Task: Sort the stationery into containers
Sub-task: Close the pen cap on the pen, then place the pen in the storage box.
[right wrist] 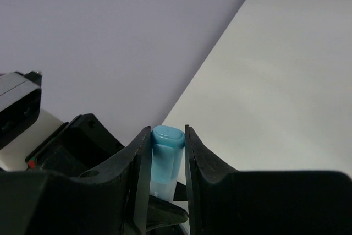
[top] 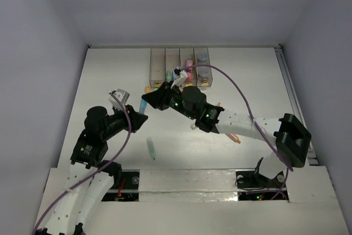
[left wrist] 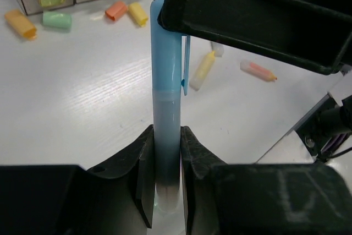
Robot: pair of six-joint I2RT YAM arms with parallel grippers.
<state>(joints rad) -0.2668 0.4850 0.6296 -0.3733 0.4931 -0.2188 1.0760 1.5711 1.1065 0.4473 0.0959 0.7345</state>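
A light blue marker with its cap on hangs in the air between both grippers, in front of the containers. My left gripper is shut on the marker's pale barrel. My right gripper is shut on its blue cap, and in the left wrist view its black fingers close over the cap's top. In the top view the left gripper is below the marker and the right gripper is above it. The four clear bins hold some pieces.
Loose caps lie before the bins: orange, green, red-orange, yellow. A yellow marker and a pink one lie further right. A pale green marker lies near the table's front.
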